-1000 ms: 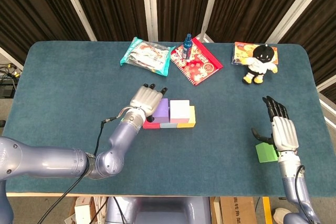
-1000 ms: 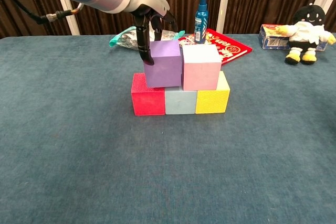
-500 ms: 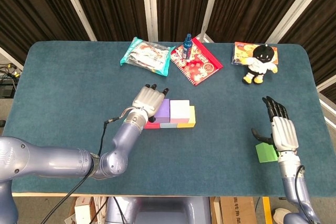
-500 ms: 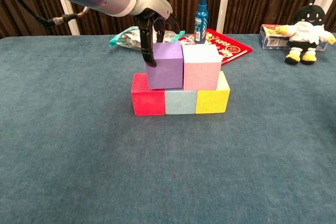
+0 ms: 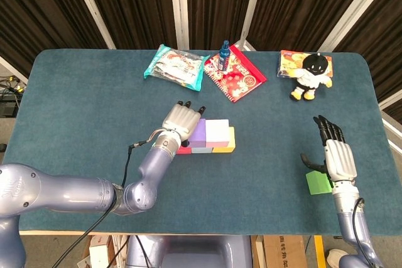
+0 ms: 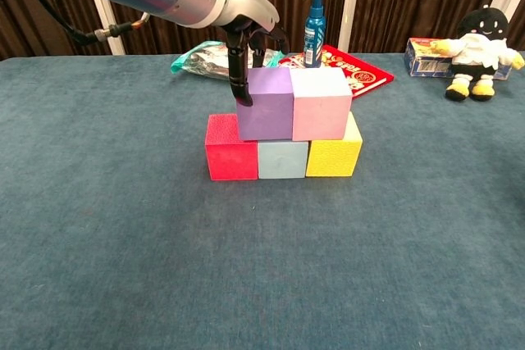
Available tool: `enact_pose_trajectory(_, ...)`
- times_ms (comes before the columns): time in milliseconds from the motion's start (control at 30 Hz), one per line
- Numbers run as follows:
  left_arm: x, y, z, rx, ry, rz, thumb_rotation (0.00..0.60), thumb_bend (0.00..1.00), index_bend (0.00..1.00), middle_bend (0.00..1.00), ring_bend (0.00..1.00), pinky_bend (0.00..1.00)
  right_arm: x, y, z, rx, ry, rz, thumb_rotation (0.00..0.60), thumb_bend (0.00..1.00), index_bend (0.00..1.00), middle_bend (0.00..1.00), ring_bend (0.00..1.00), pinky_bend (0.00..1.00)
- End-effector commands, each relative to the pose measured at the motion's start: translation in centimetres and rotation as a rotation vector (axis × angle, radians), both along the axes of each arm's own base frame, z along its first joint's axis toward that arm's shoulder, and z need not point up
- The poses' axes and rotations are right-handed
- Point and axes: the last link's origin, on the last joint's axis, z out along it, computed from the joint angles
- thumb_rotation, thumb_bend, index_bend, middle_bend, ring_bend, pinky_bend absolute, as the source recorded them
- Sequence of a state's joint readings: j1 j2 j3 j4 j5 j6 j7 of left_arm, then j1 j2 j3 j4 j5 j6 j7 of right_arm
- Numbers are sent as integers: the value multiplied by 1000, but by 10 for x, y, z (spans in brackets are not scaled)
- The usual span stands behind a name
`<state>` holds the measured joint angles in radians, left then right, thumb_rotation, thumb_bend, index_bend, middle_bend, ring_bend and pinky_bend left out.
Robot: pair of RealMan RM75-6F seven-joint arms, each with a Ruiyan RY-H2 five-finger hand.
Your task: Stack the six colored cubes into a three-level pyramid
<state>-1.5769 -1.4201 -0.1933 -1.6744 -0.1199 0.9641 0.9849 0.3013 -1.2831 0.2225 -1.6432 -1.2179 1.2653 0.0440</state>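
The left hand (image 6: 250, 55) grips the purple cube (image 6: 266, 105), fingers down its left face, set on the second level touching the pink cube (image 6: 321, 105). Below sit the red cube (image 6: 230, 147), grey cube (image 6: 282, 160) and yellow cube (image 6: 335, 153) in a row. The right hand (image 5: 334, 155) hovers with fingers spread, holding nothing (the green cube (image 5: 318, 183) lies just beneath it on the worktop (image 5: 75, 105)).

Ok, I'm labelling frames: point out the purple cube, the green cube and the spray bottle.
purple cube (image 6: 266, 108): chest view, front face.
green cube (image 5: 318, 183): head view, top face, beside the right wrist.
spray bottle (image 6: 312, 32): chest view, blue body.
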Motion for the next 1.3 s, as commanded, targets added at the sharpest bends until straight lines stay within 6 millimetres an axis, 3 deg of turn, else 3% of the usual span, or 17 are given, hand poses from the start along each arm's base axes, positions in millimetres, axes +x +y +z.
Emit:
enact_pose_trajectory(33, 0, -1, -1, 0, 6, -1, 600, 365, 46, 388, 86, 137, 0, 0, 0, 0, 0, 0, 600, 329, 0, 0, 0, 0)
enact_pose_trajectory(1300, -1, -1, -6, 7, 30, 3, 600, 365, 41, 385, 86, 137, 0, 1, 0, 0, -5, 1, 600, 328, 0, 0, 0, 0)
